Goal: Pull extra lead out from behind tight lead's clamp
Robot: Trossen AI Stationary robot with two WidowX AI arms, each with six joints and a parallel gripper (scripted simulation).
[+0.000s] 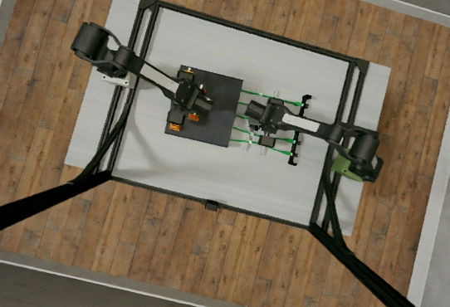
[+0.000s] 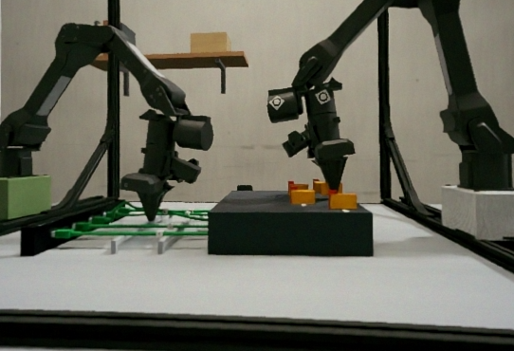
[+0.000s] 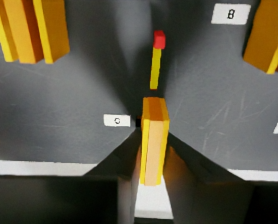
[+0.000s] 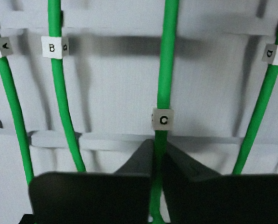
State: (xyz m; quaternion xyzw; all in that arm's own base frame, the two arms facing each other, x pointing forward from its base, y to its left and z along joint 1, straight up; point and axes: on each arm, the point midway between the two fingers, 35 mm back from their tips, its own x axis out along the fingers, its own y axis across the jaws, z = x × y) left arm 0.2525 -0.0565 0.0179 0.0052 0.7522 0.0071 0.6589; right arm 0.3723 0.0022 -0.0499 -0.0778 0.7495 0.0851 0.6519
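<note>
My left gripper [image 2: 333, 185] [image 3: 150, 138] is shut on the orange and yellow handle C [image 3: 155, 160], beside the C label [image 3: 117, 120] on the dark box [image 1: 220, 125] [image 2: 289, 233]. How high the handle stands is hard to tell. A red-tipped yellow strip [image 3: 156, 65] lies just beyond it. My right gripper [image 2: 151, 218] [image 4: 154, 145] is shut on green lead C [image 4: 168, 60], low over the table, just behind its C tag [image 4: 163, 120]. Lead B [image 4: 62, 100] and lead A [image 4: 13, 100] run to one side, lead D [image 4: 256, 117] to the other. The clamps are not visible.
Other orange handles [image 2: 302, 196] [image 3: 52, 30] [image 3: 263, 37] stand near my left gripper. The leads' plugs sit along a black bar [image 1: 293, 154] [image 2: 33, 240]. Pale rails [image 2: 163, 244] cross under the leads. A black frame [image 1: 249, 31] surrounds the work area.
</note>
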